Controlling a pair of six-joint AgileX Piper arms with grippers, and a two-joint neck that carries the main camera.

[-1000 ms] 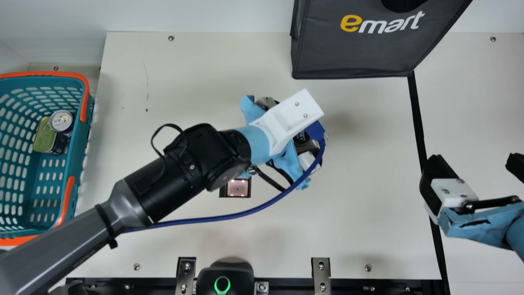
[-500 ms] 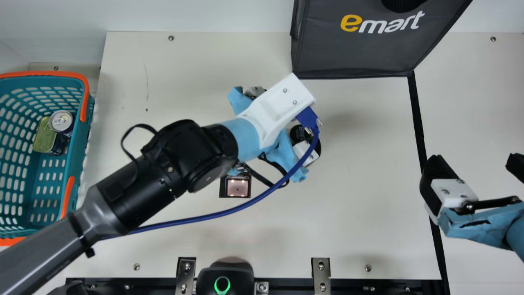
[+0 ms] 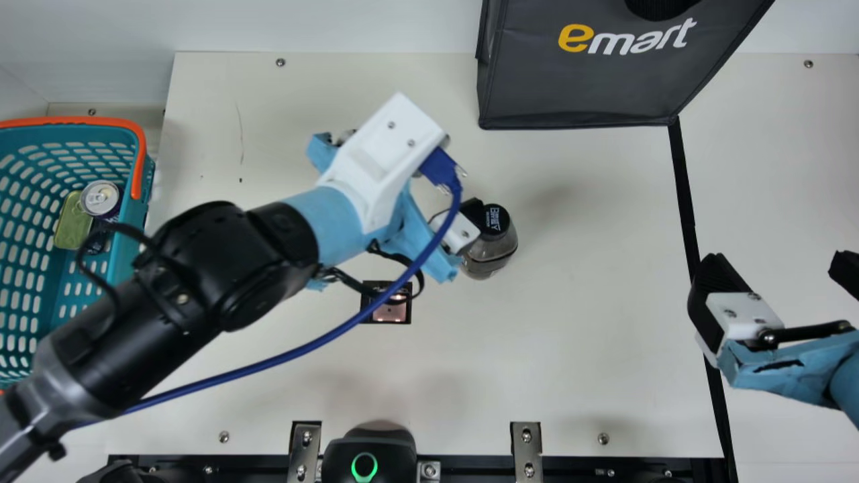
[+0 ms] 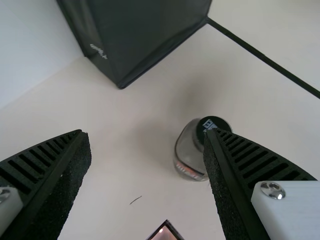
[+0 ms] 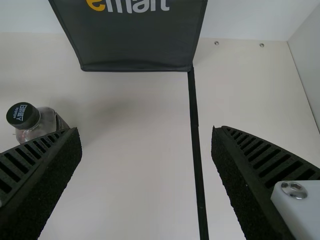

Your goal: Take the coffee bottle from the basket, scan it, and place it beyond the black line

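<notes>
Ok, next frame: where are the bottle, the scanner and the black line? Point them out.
Bottle (image 3: pixel 495 247): main view, on its body, just below the cap.
Scanner (image 3: pixel 394 314): main view, on its lit window.
Black line (image 3: pixel 684 191): main view, on its upper stretch.

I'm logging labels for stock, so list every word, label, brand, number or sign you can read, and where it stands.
"emart": on the dark grey fabric bag.
Cap print on the clear, black-capped bottle: too small to read.
Bottle's side print: too blurred.
Small white print on the bag's side: too blurred.
</notes>
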